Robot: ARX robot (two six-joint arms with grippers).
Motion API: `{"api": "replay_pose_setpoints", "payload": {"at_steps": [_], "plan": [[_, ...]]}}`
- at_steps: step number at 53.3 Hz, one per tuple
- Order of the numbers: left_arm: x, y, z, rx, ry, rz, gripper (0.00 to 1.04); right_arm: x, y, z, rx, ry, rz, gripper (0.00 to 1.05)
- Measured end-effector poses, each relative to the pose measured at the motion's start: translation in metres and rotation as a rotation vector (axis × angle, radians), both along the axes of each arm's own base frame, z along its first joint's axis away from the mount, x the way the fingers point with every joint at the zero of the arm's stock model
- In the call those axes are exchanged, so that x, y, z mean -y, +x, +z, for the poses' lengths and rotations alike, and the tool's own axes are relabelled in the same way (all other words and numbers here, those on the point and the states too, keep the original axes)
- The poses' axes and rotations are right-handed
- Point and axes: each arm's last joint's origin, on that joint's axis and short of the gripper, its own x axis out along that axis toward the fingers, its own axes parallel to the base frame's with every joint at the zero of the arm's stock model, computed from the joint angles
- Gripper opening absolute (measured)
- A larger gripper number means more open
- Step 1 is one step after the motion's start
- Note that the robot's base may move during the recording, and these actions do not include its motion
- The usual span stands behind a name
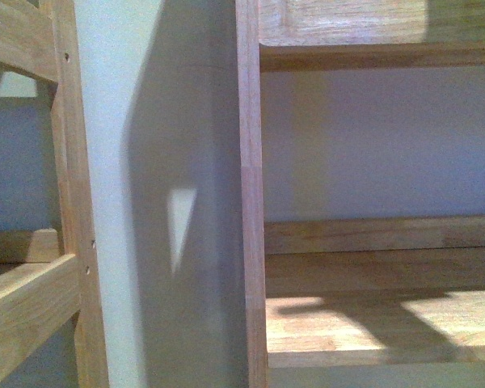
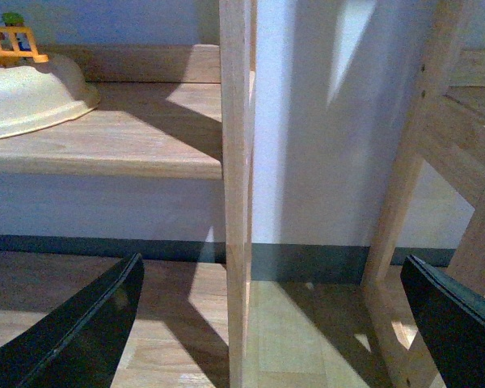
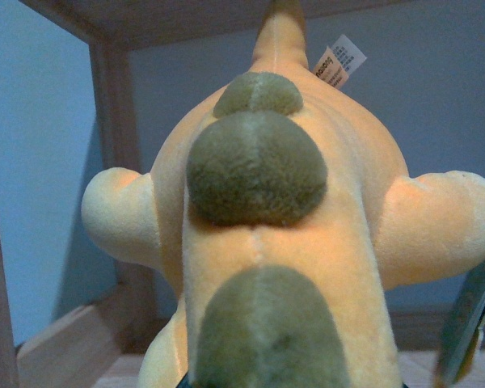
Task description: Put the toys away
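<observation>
I log the plush toy [image 3: 259, 242] as orange-yellow with olive-green rounded patches down its back and a white tag [image 3: 338, 61] printed in black. Shelf [image 1: 372, 323] is pale honey wood with visible grain; wall [image 1: 372, 137] is bluish-white. At upper left of the left wrist view, a cream bowl [image 2: 28, 97] under an orange fence piece [image 2: 12, 44].

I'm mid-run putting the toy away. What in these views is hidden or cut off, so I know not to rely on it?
- Right gripper: right wrist view, the plush toy fills the frame; only the tips of both fingers show, so the grasp is unclear.
- Toy's front: it faces away.
- Cream dish and orange fence piece: cut off by the left wrist view's edge.
- Front view: neither arm nor toy appears, only wooden shelf.
</observation>
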Motion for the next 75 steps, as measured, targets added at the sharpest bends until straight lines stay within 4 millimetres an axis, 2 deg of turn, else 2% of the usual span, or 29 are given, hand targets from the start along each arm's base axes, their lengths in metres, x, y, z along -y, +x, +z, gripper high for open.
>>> {"api": "replay_pose_setpoints", "payload": {"at_steps": [15,22,28,43,48,57,69,75], "plan": [[0.0,0.0,0.0,0.0,0.0,0.0,0.98,-0.009,0.042,-0.01,-0.068,0.121,0.121,0.07],[0.0,0.0,0.0,0.0,0.0,0.0,0.98,-0.012,0.07,-0.027,-0.12,0.198,0.191,0.07],[0.0,0.0,0.0,0.0,0.0,0.0,0.98,-0.013,0.084,-0.037,-0.14,0.25,0.245,0.07],[0.0,0.0,0.0,0.0,0.0,0.0,0.98,-0.021,0.098,-0.049,-0.18,0.295,0.278,0.07],[0.0,0.0,0.0,0.0,0.0,0.0,0.98,-0.022,0.098,-0.05,-0.186,0.296,0.277,0.2],[0.0,0.0,0.0,0.0,0.0,0.0,0.98,-0.024,0.098,-0.051,-0.193,0.299,0.273,0.53],[0.0,0.0,0.0,0.0,0.0,0.0,0.98,-0.024,0.098,-0.051,-0.191,0.296,0.259,0.81],[0.0,0.0,0.0,0.0,0.0,0.0,0.98,-0.024,0.095,-0.048,-0.178,0.283,0.254,1.0]]}}
